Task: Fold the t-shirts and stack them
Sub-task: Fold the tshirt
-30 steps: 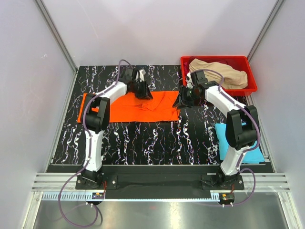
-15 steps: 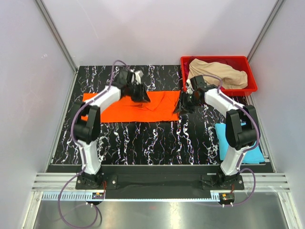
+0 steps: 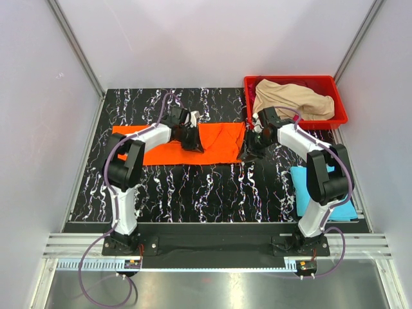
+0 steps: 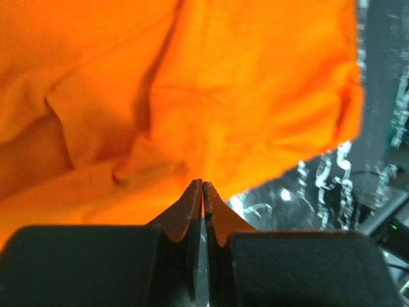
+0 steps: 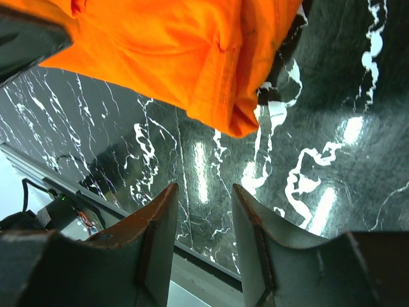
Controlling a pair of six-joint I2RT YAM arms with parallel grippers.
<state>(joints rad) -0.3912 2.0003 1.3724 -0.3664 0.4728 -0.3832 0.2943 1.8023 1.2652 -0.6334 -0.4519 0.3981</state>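
The light blue t-shirt [image 3: 296, 187] lay folded near your right base; the orange t-shirt [image 3: 222, 141] lay mid-table, half-folded; your left gripper [image 4: 202, 185] was pressed together, perhaps pinching it; your right gripper [image 5: 204, 189] stood spread, empty, beside it; the beige t-shirt [image 3: 293, 98] sat in the red bin [image 3: 293, 79].

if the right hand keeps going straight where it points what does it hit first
Probably the table by the near edge of the orange shirt, just ahead of the open right hand; if it tilts higher, the shirt first. Depth is unclear.
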